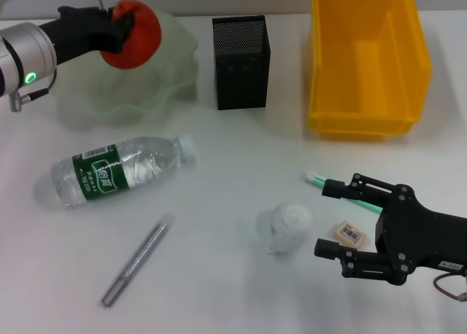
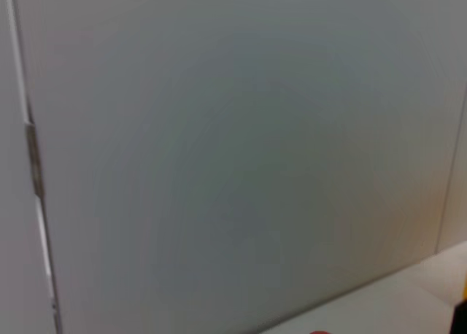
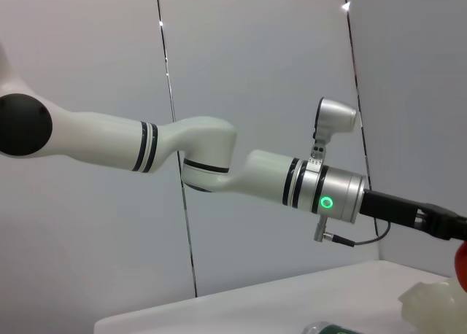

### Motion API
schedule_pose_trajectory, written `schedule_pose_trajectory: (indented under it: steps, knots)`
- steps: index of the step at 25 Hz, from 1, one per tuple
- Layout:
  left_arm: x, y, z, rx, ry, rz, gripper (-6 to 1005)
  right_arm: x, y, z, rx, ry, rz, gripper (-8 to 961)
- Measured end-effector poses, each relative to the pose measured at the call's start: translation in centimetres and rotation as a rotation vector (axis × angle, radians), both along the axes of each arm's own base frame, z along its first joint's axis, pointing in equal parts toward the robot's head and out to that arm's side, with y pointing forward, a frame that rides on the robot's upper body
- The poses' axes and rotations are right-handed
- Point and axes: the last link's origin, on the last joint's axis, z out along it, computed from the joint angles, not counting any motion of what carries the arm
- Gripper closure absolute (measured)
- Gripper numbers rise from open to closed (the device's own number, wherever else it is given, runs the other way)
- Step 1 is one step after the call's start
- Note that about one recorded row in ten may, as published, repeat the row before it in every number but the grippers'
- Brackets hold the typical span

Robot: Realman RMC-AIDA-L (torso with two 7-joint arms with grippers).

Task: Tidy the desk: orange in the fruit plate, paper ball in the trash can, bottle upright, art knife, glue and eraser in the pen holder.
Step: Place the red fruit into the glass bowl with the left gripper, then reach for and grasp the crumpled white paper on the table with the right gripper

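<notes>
Your left gripper (image 1: 125, 24) jaws grip orange (image 1: 135, 36) above fruit plate (image 1: 164, 79), 10 o'clock; right gripper (image 1: 337, 219) jaws wide, empty, 4 o'clock.

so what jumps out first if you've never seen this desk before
The left pincer holding the orange over the pale green fruit plate at the back left. Then the yellow bin back right, and the bottle lying on its side.
</notes>
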Motion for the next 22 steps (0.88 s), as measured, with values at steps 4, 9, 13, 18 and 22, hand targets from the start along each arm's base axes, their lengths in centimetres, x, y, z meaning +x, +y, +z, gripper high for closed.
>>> schedule_pose_trajectory:
  steps: [4,9,13,18,22]
  knots:
    - [-0.2,0.0,-0.6,-0.024,0.033,-0.003,800,-0.1,0.3,0.0,0.003,-0.005,0.001,154]
    - [-0.2,-0.2,-0.8,-0.032,0.034,-0.003,691,-0.2,0.5,-0.1,0.003,-0.007,0.007,154]
    - [-0.1,-0.4,-0.7,-0.038,0.024,-0.012,550,-0.3,0.5,-0.1,0.003,-0.007,0.008,154]
    - [1.7,-2.1,-0.9,-0.147,-0.071,-0.117,317,-0.1,0.5,0.0,0.012,-0.004,-0.003,155]
    - [2.7,-5.2,-0.9,-0.273,-0.185,-0.235,248,0.5,0.0,0.3,0.028,0.002,-0.035,155]
